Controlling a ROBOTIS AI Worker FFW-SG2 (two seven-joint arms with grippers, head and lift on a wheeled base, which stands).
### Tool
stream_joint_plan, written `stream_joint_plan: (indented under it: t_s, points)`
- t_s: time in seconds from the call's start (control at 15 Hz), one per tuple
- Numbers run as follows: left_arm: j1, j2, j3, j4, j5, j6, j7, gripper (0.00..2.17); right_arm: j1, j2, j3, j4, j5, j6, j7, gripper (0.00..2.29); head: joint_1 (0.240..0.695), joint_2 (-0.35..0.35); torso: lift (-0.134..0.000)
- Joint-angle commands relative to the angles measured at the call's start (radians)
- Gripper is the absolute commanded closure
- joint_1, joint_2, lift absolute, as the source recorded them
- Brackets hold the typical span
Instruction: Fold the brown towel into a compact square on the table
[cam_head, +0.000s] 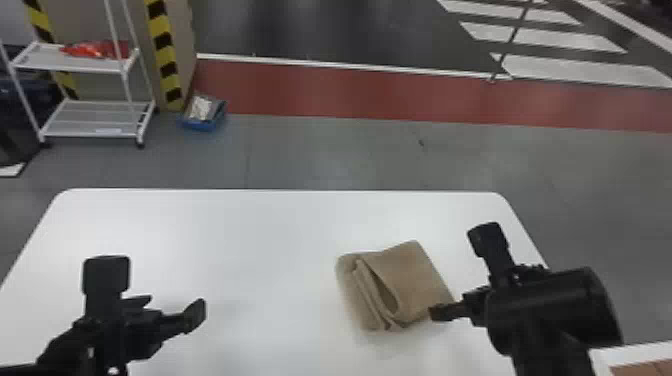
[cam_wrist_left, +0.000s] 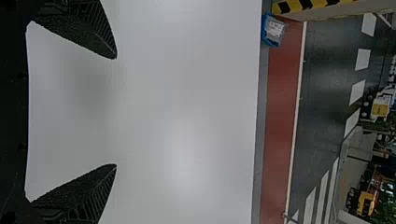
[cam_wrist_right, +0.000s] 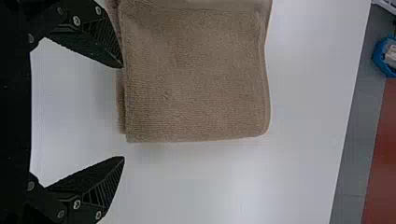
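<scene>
Left gripper (cam_head: 155, 292) and right gripper (cam_head: 463, 276), two in all, are standing open and empty in the head view, at lower left and lower right; one brown towel (cam_head: 417, 280) is lying folded between them, nearer the right one, on one white table (cam_head: 225, 240). One cart (cam_head: 70, 60) and one blue box (cam_head: 200, 125) are standing at upper left. In the left wrist view, the left gripper's (cam_wrist_left: 116, 111) two fingers are spreading apart above bare tabletop. In the right wrist view, the towel is filling the upper middle, one fingertip of the right gripper (cam_wrist_right: 123, 112) overlapping its edge; contact is remaining unclear.
</scene>
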Motion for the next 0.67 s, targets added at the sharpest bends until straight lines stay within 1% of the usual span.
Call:
stream_joint_plan:
  t_s: [0.0,0.13,0.27,0.33,0.47,0.6]
  points:
    - [0.002,0.0,0.0,0.0,0.0,0.0,-0.002,0.04,-0.085,0.004,0.03,0.074,0.005,0.038,-0.039,0.21,0.695,-0.175,0.0]
    - [0.004,0.0,0.0,-0.003,0.0,0.0,-0.003,0.04,-0.122,0.009,0.055,0.105,0.005,0.059,-0.07,0.21,0.695,-0.172,0.0]
    - [0.012,0.0,0.008,-0.006,0.0,0.0,-0.005,0.04,-0.1,0.009,0.065,0.08,0.0,0.087,-0.052,0.21,0.695,-0.165,0.0]
    - [0.018,0.0,0.015,-0.008,0.0,0.0,-0.006,0.04,-0.073,0.009,0.062,0.043,-0.004,0.087,-0.048,0.21,0.695,-0.159,0.0]
    - [0.022,0.0,0.022,-0.008,0.002,-0.003,-0.006,0.04,-0.018,0.004,0.045,-0.04,-0.006,0.087,0.004,0.22,0.695,-0.144,0.0]
    - [0.021,0.0,0.022,-0.006,0.002,-0.003,-0.009,0.04,0.074,-0.002,0.007,-0.147,-0.012,0.075,0.05,0.21,0.695,-0.136,0.0]
